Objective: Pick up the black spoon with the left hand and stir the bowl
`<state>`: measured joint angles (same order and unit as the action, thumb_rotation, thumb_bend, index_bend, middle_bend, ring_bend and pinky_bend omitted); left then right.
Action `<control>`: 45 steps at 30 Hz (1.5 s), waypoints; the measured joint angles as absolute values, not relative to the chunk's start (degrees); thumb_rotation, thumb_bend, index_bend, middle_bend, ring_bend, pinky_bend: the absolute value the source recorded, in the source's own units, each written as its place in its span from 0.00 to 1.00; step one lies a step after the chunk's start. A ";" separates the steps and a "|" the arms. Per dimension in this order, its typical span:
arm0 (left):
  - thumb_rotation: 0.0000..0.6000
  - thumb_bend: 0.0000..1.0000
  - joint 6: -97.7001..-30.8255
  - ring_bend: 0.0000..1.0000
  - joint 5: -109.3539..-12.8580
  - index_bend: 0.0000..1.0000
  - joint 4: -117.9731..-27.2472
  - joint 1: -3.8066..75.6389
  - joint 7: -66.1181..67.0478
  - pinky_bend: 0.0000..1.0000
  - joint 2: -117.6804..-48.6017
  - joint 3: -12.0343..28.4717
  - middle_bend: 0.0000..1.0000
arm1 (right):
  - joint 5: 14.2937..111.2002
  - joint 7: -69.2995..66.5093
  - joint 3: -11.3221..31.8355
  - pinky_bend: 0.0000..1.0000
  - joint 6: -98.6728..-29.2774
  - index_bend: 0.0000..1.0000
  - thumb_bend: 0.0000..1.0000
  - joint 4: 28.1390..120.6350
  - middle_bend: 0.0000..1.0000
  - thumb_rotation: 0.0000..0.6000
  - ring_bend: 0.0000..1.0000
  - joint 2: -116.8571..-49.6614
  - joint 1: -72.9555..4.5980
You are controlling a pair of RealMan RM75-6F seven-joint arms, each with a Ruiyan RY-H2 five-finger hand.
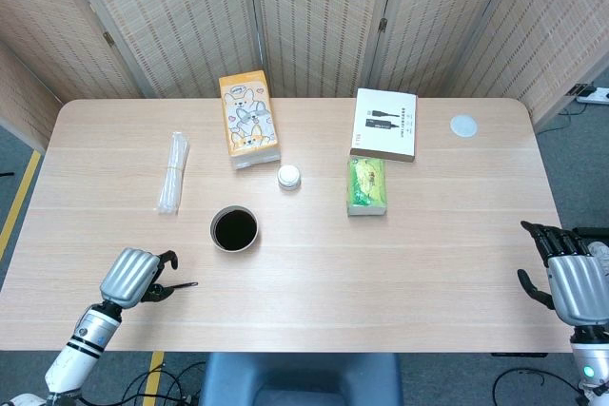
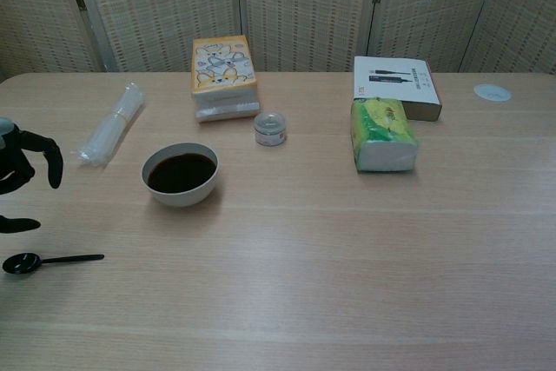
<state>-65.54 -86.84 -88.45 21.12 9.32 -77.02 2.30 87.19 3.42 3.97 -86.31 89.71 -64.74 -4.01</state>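
1. The left hand [image 1: 133,276] hovers over the black spoon [image 2: 48,261], fingers [image 2: 52,161] partly closed and curled, holding nothing.
2. The black spoon lies flat near the bench's [image 1: 438,254] front left corner, its handle pointing right.
3. The bowl [image 1: 234,229] of dark liquid sits just behind and right of the spoon.
4. The right hand [image 1: 571,278] rests off the front right corner, fingers apart and empty.

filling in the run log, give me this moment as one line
phase: reach | left hand: partly closed above black spoon, no contact | spoon: flat on table | bowl: dark liquid, unstirred | right hand: open, idle at edge
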 measured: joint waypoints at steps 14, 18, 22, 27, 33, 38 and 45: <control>1.00 0.29 -60.82 0.92 -76.87 0.53 -86.52 22.43 16.14 1.00 -83.18 2.66 0.95 | 86.79 3.14 4.05 0.23 -85.38 0.17 0.26 89.23 0.23 1.00 0.22 -64.84 -4.53; 1.00 0.33 -59.39 0.92 -74.00 0.53 -86.19 23.06 17.28 1.00 -84.73 3.11 0.95 | 86.60 3.04 4.04 0.23 -85.25 0.17 0.26 89.05 0.23 1.00 0.22 -64.87 -4.55; 1.00 0.36 -58.13 0.92 -71.46 0.53 -85.46 23.79 18.46 1.00 -86.38 3.46 0.95 | 86.37 2.93 4.00 0.23 -85.18 0.17 0.26 88.86 0.23 1.00 0.22 -64.91 -4.48; 1.00 0.39 -57.31 0.92 -69.18 0.52 -84.86 24.37 19.53 1.00 -87.57 3.63 0.95 | 86.09 2.76 3.98 0.23 -85.04 0.17 0.26 88.66 0.23 1.00 0.23 -64.94 -4.43; 1.00 0.39 -57.65 0.92 -68.42 0.51 -84.67 24.49 20.22 1.00 -88.33 3.21 0.95 | 85.90 2.47 4.00 0.23 -84.63 0.17 0.26 88.26 0.23 1.00 0.24 -65.04 -4.60; 1.00 0.39 -57.81 0.92 -66.66 0.49 -83.64 24.47 21.31 1.00 -89.40 3.05 0.95 | 85.77 2.21 4.01 0.24 -84.18 0.17 0.26 87.97 0.23 1.00 0.25 -65.10 -4.85; 1.00 0.39 -57.83 0.92 -63.89 0.50 -82.71 24.53 23.07 1.00 -90.32 3.00 0.95 | 85.65 2.04 4.04 0.24 -83.75 0.17 0.26 87.72 0.23 1.00 0.25 -65.19 -5.11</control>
<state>-57.83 -63.89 -82.71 24.53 23.07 -90.32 3.00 85.65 2.04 4.04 -83.75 87.72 -65.19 -5.11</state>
